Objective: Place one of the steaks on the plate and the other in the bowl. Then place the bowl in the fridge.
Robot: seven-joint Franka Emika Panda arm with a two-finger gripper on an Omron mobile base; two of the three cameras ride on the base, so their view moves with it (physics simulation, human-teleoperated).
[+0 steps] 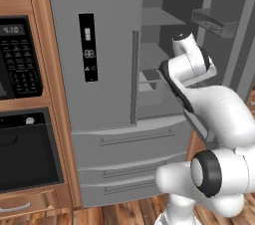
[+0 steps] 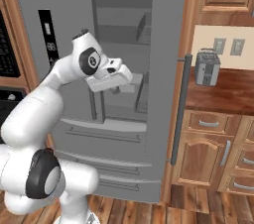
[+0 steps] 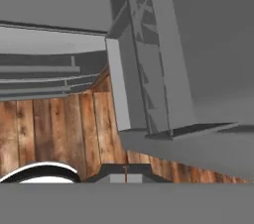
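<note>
The grey steel fridge [image 1: 99, 45] stands in front of me with its left door closed and its right door [image 2: 168, 69] swung open, so the grey shelves [image 1: 154, 17] show inside. My hand [image 2: 113, 80] hovers at the open compartment, about level with the lower shelf. In the hand view my gripper [image 3: 125, 172] is shut with nothing between its tips; it looks down past the door's inner bins [image 3: 149, 69] to the wooden floor. The steaks, the plate and the bowl are out of view.
A black microwave panel [image 1: 20, 59] and a wall oven [image 1: 25, 154] sit in the wooden cabinet left of the fridge. To the right, a toaster [image 2: 207, 68] stands on a wooden counter [image 2: 223, 91] over drawers. The fridge's lower drawers [image 1: 129, 144] are closed.
</note>
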